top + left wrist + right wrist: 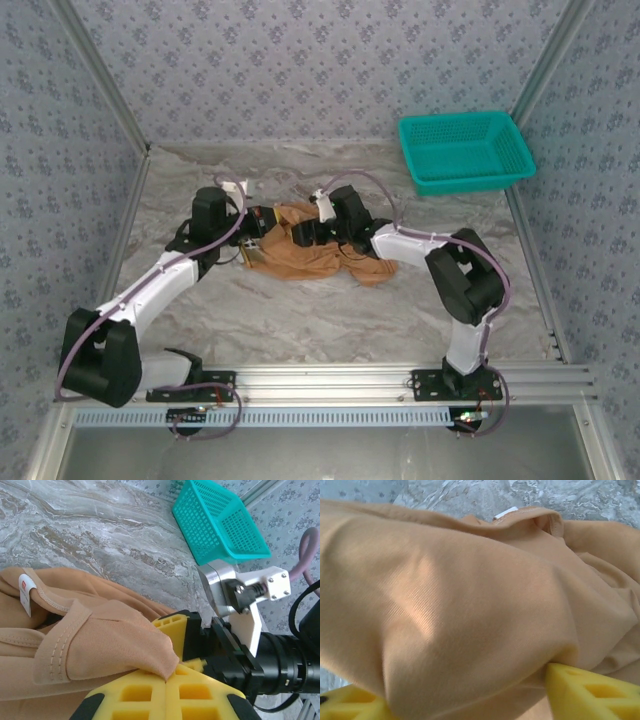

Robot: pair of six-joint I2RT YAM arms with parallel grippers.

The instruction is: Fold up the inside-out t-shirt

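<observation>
- teal basket sits at the far right corner of the counter, its rim, mesh walls and floor showing, well apart from the shirt
- inside-out t-shirt is bunched up mid-counter between both arms, white label visible
- left end effector is pinched tight on a fold of it
- right end effector has its fingers spread, cloth bulging between them
</observation>
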